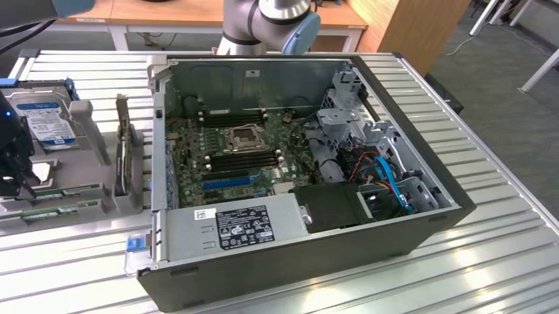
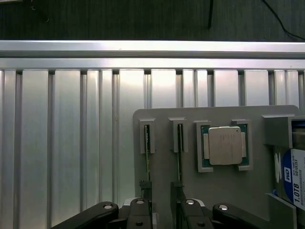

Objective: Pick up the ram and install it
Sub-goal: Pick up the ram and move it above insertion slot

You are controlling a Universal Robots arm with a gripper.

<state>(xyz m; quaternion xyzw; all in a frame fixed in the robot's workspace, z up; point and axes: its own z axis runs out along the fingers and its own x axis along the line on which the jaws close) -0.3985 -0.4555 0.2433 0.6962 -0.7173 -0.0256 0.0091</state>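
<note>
Two ram sticks stand on edge in slots of a grey holder tray (image 2: 214, 191); one ram stick (image 2: 147, 152) and the other ram stick (image 2: 179, 152) show as thin green strips. My gripper (image 2: 161, 202) is open just above them, each dark fingertip (image 2: 144, 188) close to the line of a stick, holding nothing. In the exterior view the gripper (image 1: 18, 176) hangs at the far left over the tray, with the ram sticks (image 1: 57, 196) lying beside it. The black memory slots (image 1: 245, 160) sit on the motherboard inside the open PC case (image 1: 306, 261).
A square silver processor chip (image 2: 225, 145) and a blue-labelled hard drive (image 2: 293, 176) share the tray. An upright card (image 1: 122, 154) stands on the tray's edge nearest the case. The case holds a blue expansion slot (image 1: 229, 183), power supply (image 1: 240, 226) and cables. Ribbed aluminium table (image 1: 489, 261) all round.
</note>
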